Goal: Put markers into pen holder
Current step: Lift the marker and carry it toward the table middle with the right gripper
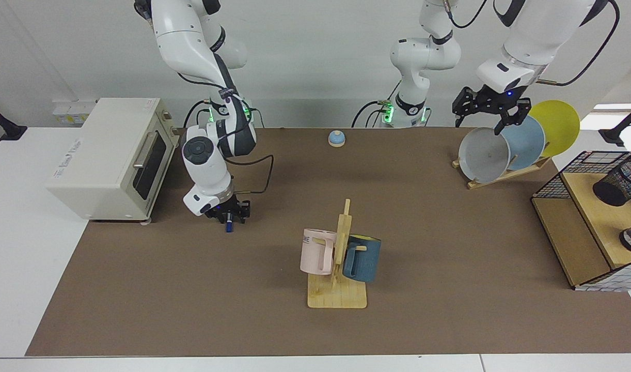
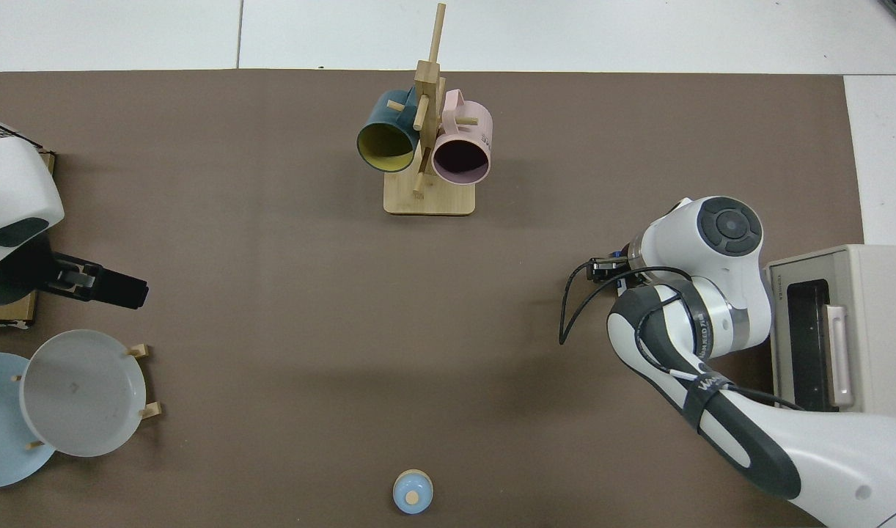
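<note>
The marker (image 1: 227, 226) shows only as a short blue tip on the brown mat, just right of the toaster oven. My right gripper (image 1: 227, 216) points straight down over it, fingers drawn in around the marker. From above, the arm covers the marker and only a bit of the right gripper (image 2: 608, 268) shows. The pen holder (image 1: 617, 181), a black mesh cup, lies tilted on the wooden board of the wire rack at the far right. My left gripper (image 1: 488, 111) hangs open above the plates, far from the holder, and appears in the top view as a black left gripper (image 2: 118, 290).
A cream toaster oven (image 1: 109, 155) stands close beside the right arm. A wooden mug tree (image 1: 338, 258) with a pink and a blue mug sits mid-table. Plates lean in a wooden stand (image 1: 501, 150), a small blue bell (image 1: 336, 138) sits at the back, the wire rack (image 1: 579, 227) at the right edge.
</note>
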{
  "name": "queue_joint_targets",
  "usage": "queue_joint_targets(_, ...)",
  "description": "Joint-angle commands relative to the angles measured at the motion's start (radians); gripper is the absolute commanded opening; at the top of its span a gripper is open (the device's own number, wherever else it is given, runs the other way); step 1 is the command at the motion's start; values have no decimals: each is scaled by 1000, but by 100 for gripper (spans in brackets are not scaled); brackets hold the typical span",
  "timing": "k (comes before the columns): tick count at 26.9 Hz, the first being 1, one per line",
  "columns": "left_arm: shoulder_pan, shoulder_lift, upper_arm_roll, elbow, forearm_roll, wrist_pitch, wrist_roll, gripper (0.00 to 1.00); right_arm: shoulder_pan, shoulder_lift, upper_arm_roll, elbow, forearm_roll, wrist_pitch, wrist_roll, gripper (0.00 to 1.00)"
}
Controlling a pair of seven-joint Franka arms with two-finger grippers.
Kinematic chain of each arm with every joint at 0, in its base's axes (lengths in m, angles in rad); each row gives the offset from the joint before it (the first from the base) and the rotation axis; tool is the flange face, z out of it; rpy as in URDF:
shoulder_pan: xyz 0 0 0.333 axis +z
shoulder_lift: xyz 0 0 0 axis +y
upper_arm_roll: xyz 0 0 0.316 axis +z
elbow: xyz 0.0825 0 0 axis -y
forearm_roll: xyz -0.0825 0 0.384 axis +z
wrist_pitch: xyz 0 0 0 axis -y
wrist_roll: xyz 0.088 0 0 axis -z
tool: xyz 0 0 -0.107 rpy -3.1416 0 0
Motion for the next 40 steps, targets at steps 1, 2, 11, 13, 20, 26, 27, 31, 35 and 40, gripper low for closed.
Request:
queue_joint_targets(1, -1, -30, -1, -36, -1, 1, 5, 100, -24, -4, 13, -6, -19, -20, -16, 42)
queue_joint_targets(2, -1, -30, -1, -36, -1, 1, 5, 100, -24, -4, 13, -6, -19, -20, -16, 37)
queue_joint_targets(11, -1, -33, -1, -36, -5, 2, 3, 100, -27, 3, 13, 3, -42, -3, -13, 0)
queue_joint_targets(13, -1, -33, -1, -34, -5, 2, -2, 100, -27, 5, 15, 12, -42, -1, -13, 0)
queue_joint_targets(20, 2, -27, -1, -27, -4, 10, 5, 100, -21, -13, 19, 57, -41, -18, -3, 0)
queue_joint_targets(26, -4, -26, -2, -23, -4, 10, -9, 100, -5, -112, 22, 74, -26, -82, -7, 0)
queue_joint_targets(27, -4, -26, -2, -23, -4, 10, -9, 100, -4, -125, 22, 87, -23, -113, -11, 0)
queue_joint_targets(31, -3, -24, -2, -22, -4, 13, -8, 100, -1, -171, 24, 162, -7, -268, -14, 0)
queue_joint_targets(35, -3, -24, -2, -22, -4, 13, -6, 100, 7, -220, 24, 213, 34, -363, -16, 0)
queue_joint_targets(40, 6, -24, -1, -22, -4, 16, 5, 100, 4, -290, 22, 268, 80, -486, -14, 0)
